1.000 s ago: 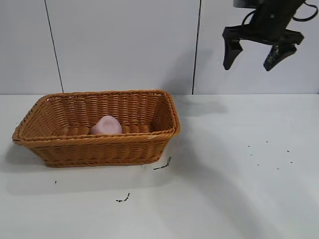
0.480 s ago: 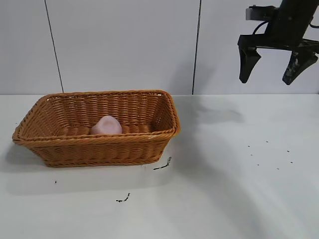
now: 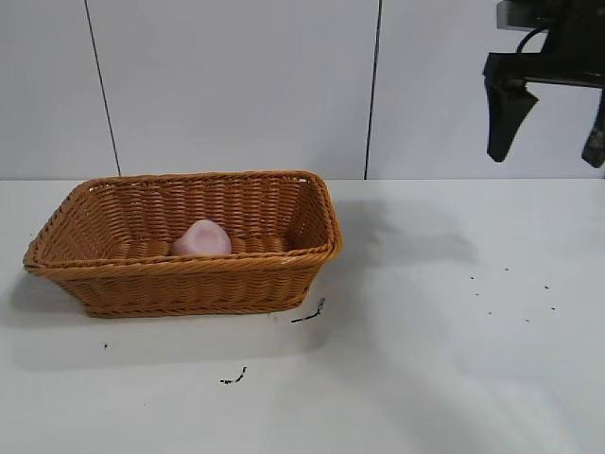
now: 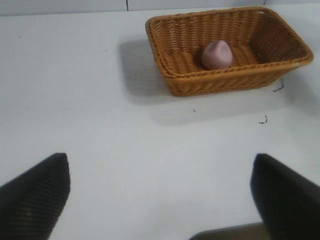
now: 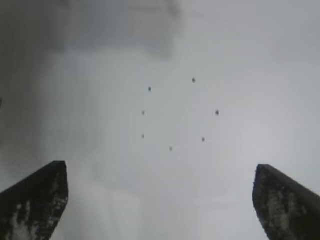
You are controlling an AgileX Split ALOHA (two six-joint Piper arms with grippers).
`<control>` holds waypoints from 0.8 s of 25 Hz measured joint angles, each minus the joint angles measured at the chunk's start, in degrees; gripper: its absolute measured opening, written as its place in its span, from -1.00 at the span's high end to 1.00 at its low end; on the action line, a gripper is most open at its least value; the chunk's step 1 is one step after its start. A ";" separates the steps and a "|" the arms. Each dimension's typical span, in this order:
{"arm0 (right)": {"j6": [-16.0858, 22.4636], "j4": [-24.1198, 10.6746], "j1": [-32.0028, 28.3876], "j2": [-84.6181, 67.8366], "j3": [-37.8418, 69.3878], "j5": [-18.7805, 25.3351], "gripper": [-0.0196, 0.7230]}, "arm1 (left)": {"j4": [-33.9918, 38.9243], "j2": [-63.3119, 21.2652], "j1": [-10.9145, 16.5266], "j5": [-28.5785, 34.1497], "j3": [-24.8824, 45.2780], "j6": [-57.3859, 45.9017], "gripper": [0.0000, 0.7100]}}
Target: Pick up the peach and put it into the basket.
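The right gripper [image 3: 548,118] hangs high at the far right of the exterior view, fingers spread wide and holding nothing, well apart from everything on the table. The left gripper [image 4: 160,192], seen only in its own wrist view, is likewise spread and empty above bare table [image 3: 444,359].

One peach [image 3: 201,238] lies inside the one basket [image 3: 189,284], on its floor near the front wall. As I judge it, the placing is done; nothing remains but for the arms to park clear of the basket.
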 joint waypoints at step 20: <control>-0.60 0.00 0.00 -75.49 57.27 -9.90 -0.93 | 0.00 0.00 0.00 0.00 0.00 0.00 -0.96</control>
